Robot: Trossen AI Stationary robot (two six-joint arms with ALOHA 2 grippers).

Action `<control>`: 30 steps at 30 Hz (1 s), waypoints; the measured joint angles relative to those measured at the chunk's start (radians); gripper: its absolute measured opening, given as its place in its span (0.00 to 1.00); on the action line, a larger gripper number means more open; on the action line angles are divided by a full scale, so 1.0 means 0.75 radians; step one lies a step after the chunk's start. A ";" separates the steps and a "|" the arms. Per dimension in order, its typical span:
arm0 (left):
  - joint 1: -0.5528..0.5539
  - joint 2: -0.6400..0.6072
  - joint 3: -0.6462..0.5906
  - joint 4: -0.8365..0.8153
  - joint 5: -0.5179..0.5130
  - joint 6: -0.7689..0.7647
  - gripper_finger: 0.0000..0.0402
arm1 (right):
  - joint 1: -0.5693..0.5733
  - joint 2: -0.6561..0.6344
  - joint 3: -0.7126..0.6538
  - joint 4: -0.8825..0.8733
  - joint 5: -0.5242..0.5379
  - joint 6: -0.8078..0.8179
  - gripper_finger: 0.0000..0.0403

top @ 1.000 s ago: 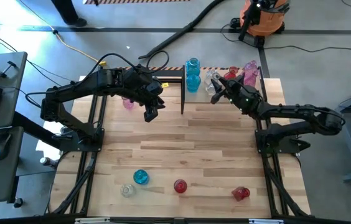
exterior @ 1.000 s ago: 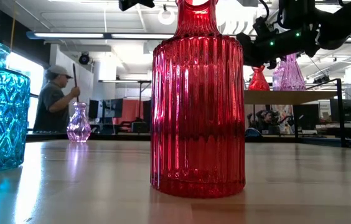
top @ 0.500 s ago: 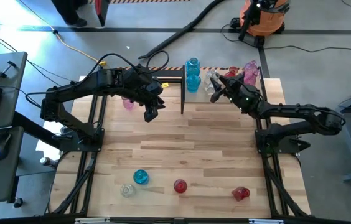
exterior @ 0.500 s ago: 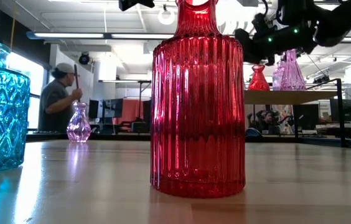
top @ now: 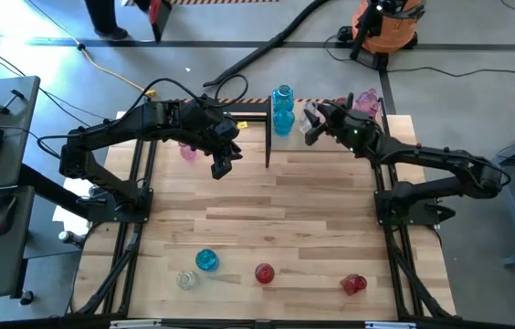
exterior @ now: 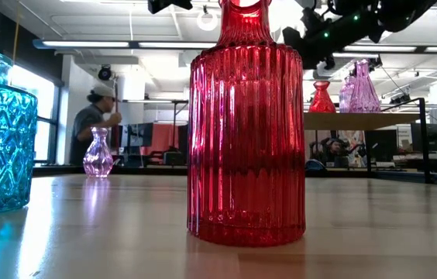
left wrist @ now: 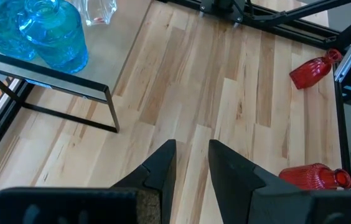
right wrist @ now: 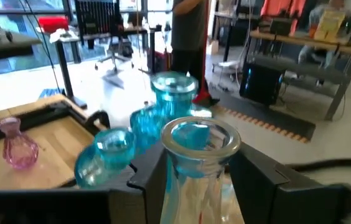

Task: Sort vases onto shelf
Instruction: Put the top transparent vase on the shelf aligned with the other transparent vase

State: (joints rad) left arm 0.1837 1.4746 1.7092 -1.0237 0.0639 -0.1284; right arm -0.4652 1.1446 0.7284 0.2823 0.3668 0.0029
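Your right gripper (top: 311,125) is up at the shelf (top: 394,123) on the far edge of the table (top: 276,210), its fingers pinched on the neck of a clear vase (right wrist: 197,163), which stands upright between them. Just past that vase, on the shelf's left end, you have the blue vases (top: 282,108) clustered together; red (exterior: 321,98) and pink (exterior: 362,87) ones stand on the shelf's top further right. Your left gripper (top: 220,166) hangs above the table to the left of the shelf, holding nothing, its fingers a narrow gap apart. A small pink vase (top: 188,151) stands on the table left of the shelf, near the left arm. Well away from the shelf, along the near edge of the table, four more vases wait: a clear one (top: 185,280), a blue one (top: 206,260) touching or just beside it, an upright red one (top: 264,272), and another red one (top: 353,284) lying on its side. A person (exterior: 94,124) stands in the room beyond the shelf.
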 joint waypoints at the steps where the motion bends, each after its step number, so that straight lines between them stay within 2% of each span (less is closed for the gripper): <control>1: -0.001 0.000 0.000 0.000 0.000 0.000 0.21 | 0.000 0.000 0.000 -0.019 0.001 0.016 0.35; 7: 0.000 0.000 0.000 0.000 0.000 0.001 0.21 | 0.000 0.001 -0.044 -0.008 0.004 0.091 0.35; 23: 0.000 0.000 0.000 0.000 0.000 0.001 0.21 | 0.000 0.001 -0.052 -0.012 0.030 0.091 0.35; 30: 0.000 0.000 0.000 0.000 0.000 0.001 0.21 | 0.000 0.001 -0.052 -0.089 0.003 0.179 0.35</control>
State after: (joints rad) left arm 0.1837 1.4745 1.7092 -1.0237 0.0639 -0.1276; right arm -0.4650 1.1450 0.6893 0.2157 0.3689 0.1369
